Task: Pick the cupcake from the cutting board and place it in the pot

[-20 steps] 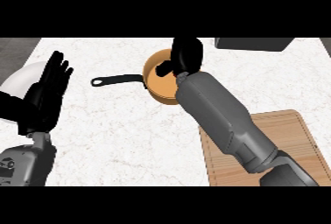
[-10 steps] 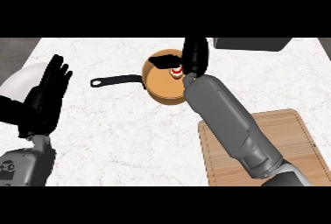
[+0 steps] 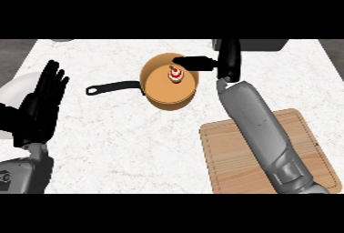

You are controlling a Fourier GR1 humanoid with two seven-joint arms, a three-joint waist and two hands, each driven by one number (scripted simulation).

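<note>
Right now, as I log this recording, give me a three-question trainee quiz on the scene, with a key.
1. True or false: the cupcake lies on the cutting board.
2. Which hand is beside the pot? A) left B) right
3. Fill in: the left hand rests open near the view's ____ edge.

Key: 1 false, it sits in the pot. 2 B, the right hand, open. 3 left.

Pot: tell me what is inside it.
The cupcake sits inside the pot, toward its far side. The right hand has its thumb over the far rim, hiding that bit; the floor under the cupcake is covered.
</note>
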